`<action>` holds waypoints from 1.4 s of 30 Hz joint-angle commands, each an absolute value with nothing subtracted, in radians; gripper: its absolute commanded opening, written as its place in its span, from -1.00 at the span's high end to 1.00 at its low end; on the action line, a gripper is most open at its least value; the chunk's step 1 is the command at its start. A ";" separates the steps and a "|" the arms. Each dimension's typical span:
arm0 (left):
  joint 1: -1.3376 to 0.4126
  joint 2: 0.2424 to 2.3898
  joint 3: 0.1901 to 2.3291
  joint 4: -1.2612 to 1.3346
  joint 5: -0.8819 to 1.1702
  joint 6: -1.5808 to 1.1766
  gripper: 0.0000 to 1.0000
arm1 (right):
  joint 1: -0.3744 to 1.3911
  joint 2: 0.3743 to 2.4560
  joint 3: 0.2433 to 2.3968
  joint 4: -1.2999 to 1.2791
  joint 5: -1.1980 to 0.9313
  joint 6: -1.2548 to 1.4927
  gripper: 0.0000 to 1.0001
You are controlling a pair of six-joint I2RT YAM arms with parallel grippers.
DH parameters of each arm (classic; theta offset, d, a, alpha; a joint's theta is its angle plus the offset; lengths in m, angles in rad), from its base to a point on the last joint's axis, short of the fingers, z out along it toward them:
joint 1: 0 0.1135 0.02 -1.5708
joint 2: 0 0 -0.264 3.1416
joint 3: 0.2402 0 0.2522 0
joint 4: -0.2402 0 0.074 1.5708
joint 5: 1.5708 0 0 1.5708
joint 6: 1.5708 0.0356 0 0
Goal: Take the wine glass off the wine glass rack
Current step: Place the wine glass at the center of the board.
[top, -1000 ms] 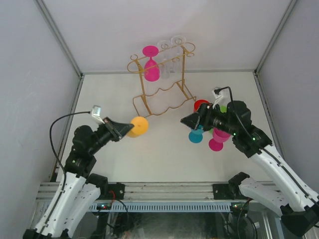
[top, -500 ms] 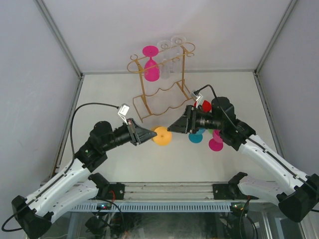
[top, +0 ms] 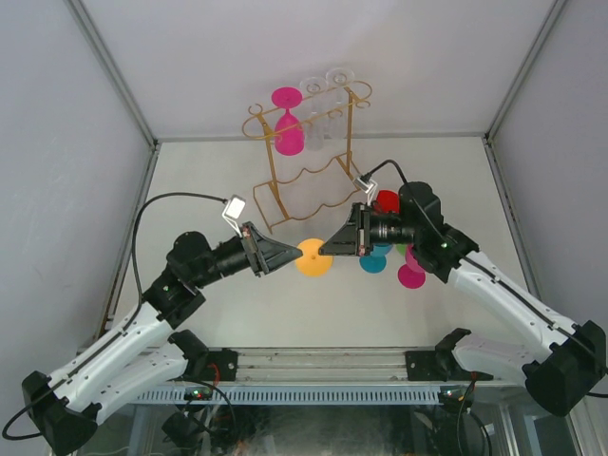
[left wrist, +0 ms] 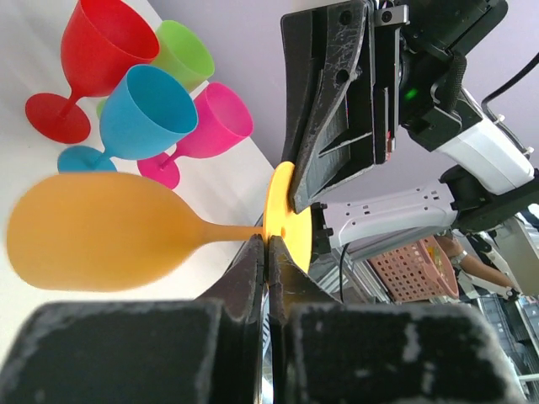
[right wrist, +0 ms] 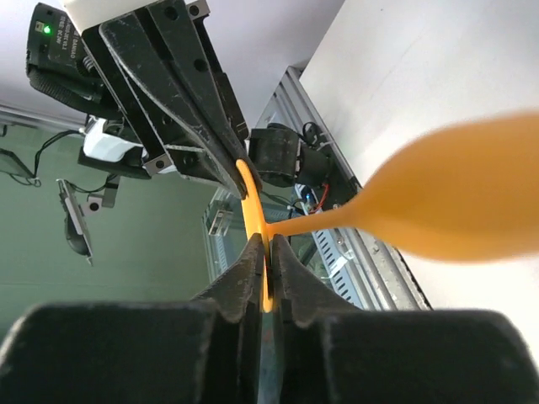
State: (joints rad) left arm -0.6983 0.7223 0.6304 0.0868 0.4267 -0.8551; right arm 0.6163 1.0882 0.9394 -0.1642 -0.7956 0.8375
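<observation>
While the left jaws are closing flat on the rim of the foot of the orange wine glass point(top: 313, 257), the right jaws are pinching the same thin foot from the opposite side, so both pairs are standing narrow with only the orange disc between their tips. Seen from the left wrist, the orange wine glass point(left wrist: 93, 231) is stretching its stem away from the jaw tips to the left, its blurred bowl lying beside them, and the right arm's black fingers point(left wrist: 328, 101) are coming down onto the foot from above. Seen from the right wrist, the bowl point(right wrist: 455, 198) is reaching off to the right of the jaws, and the left arm's fingers point(right wrist: 181, 109) are meeting the foot just beyond the tips. Past both sets of jaws, apart from the orange glass, the gold wine glass rack point(top: 272, 171) is standing on the worktop point(top: 209, 180) with a pink glass point(top: 290, 141) and clear glasses point(top: 323, 104) hanging from its top rails. Behind the right jaws, red point(left wrist: 101, 59), green point(left wrist: 181, 55), blue point(left wrist: 147, 114) and pink point(left wrist: 210, 126) goblets are standing close together on the worktop.
</observation>
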 commanded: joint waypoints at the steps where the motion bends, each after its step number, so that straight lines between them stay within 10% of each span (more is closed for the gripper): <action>1: -0.707 0.731 0.680 0.156 0.458 -0.858 0.98 | 0.611 1.069 0.924 -0.009 -0.840 0.888 1.00; 9: -0.716 0.768 0.704 0.066 0.490 -0.827 0.29 | 0.615 0.980 0.905 -0.005 -0.718 0.770 1.00; 15: -0.749 0.812 0.738 0.067 0.524 -0.840 0.17 | 0.618 0.939 0.884 0.004 -0.668 0.709 1.00; 19: -0.763 0.833 0.744 0.103 0.523 -0.862 0.21 | 0.631 0.921 0.857 0.059 -0.668 0.703 1.00; 28: -0.777 0.853 0.703 0.208 0.510 -0.888 0.98 | 0.640 0.879 0.847 0.046 -0.653 0.645 0.97; 34: -0.800 0.809 0.690 0.136 0.444 -0.711 0.99 | 0.567 0.821 0.888 -0.056 -0.578 0.621 0.10; 42: -1.025 0.626 0.548 0.087 0.267 -0.120 1.00 | 0.331 0.840 0.978 -0.300 -0.554 0.689 -0.08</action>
State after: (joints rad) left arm -0.9112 0.6968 0.6044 0.0902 0.3672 -0.5060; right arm 0.4191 0.8215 0.9367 -0.1951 -0.5480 0.6468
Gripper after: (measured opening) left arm 0.012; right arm 0.530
